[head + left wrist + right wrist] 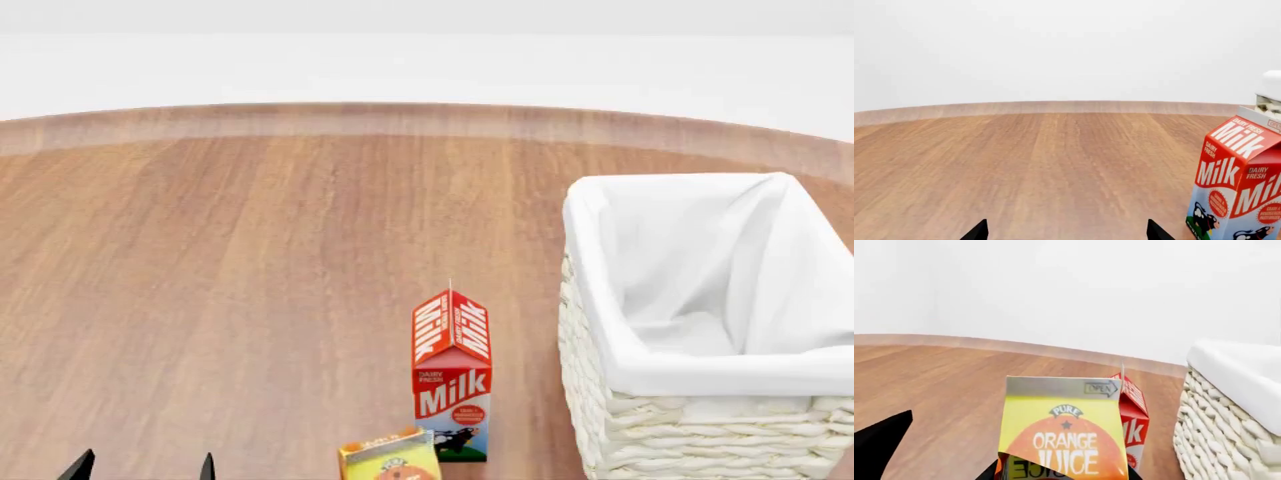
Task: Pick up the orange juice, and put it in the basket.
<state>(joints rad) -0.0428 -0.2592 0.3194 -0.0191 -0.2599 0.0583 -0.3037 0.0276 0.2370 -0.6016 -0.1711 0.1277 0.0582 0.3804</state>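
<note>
The orange juice, a yellow-orange carton with a gabled top, fills the lower middle of the right wrist view. My right gripper is shut on it, with a black finger against each side. In the head view only the orange juice top shows at the bottom edge, just left of the milk carton, and the right gripper is out of that view. The basket, cream wicker with a white lining, stands to the right. My left gripper is open and holds nothing, low at the left; its fingertips frame bare wood.
A red-and-white milk carton stands upright between the juice and the basket, close to both; the milk carton also shows in the left wrist view. The basket wall is right of the cartons. The wooden table runs to a rounded far edge.
</note>
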